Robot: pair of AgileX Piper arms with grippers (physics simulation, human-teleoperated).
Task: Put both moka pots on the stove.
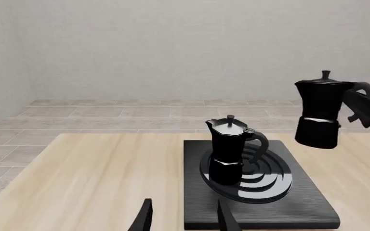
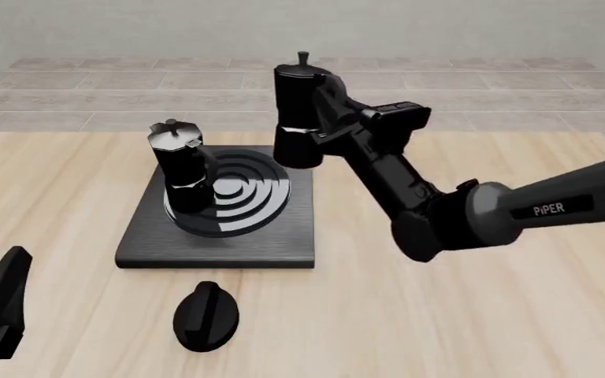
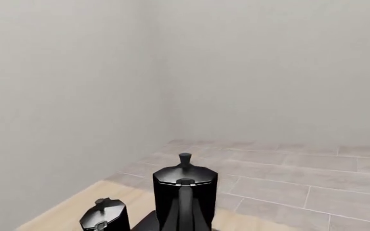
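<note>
One moka pot (image 2: 183,164) stands on stove (image 2: 145,236), left side of burner rings. Right gripper (image 2: 332,120) holds second moka pot (image 2: 300,116) by handle, in air above stove's back right corner. Left gripper (image 1: 183,217) wide, holding nothing, near stove's front left.

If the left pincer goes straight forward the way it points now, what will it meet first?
Probably the stove: its near edge lies just ahead of the open left pincer. Beyond it stands the moka pot on the burner. Depth is uncertain.

A pale wood bench (image 2: 513,315) fills the lower frame of the front view. Beyond it, grey tiled floor (image 2: 471,83) runs to plain off-white walls (image 1: 172,48) under even light.
</note>
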